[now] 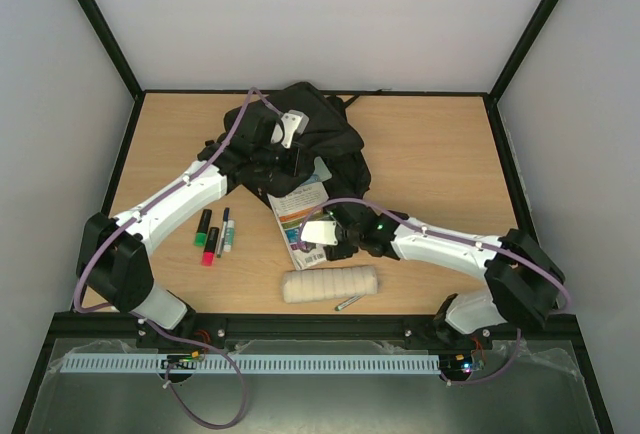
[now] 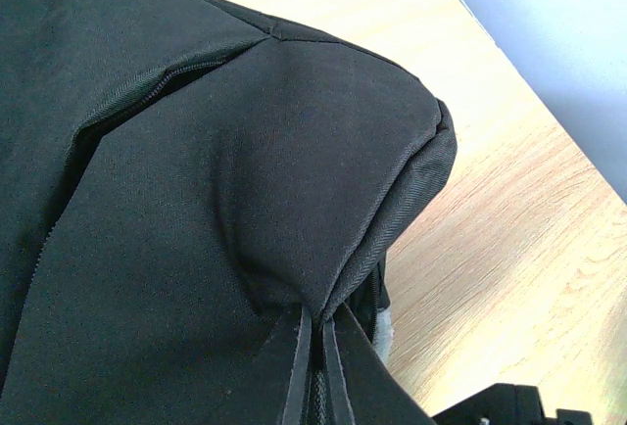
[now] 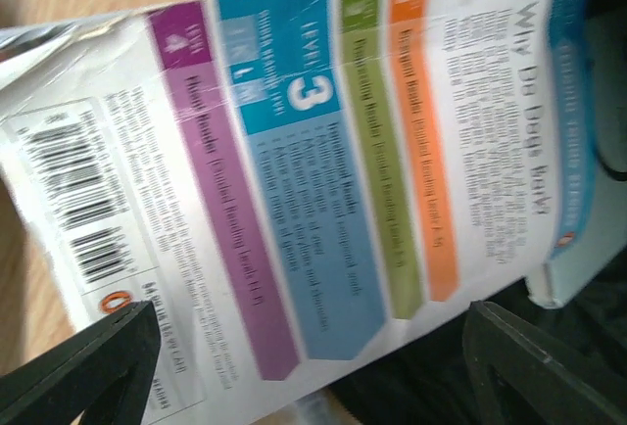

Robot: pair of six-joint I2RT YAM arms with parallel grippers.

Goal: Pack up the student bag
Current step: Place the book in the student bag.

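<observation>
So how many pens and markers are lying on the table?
4, clustered beside the left arm: a green marker, a red marker, a dark pen, a pale pen. Others may hide under the student bag.

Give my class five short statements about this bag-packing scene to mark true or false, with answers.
1. The right tool is open over the book. True.
2. The markers are inside the student bag. False: they lie on the table, left of the book.
3. The left tool is shut on the student bag's fabric. True.
4. The cream roll rests on top of the book. False: it lies on the table, nearer the arm bases than the book.
5. A barcode shows on the book's cover. True.
</observation>
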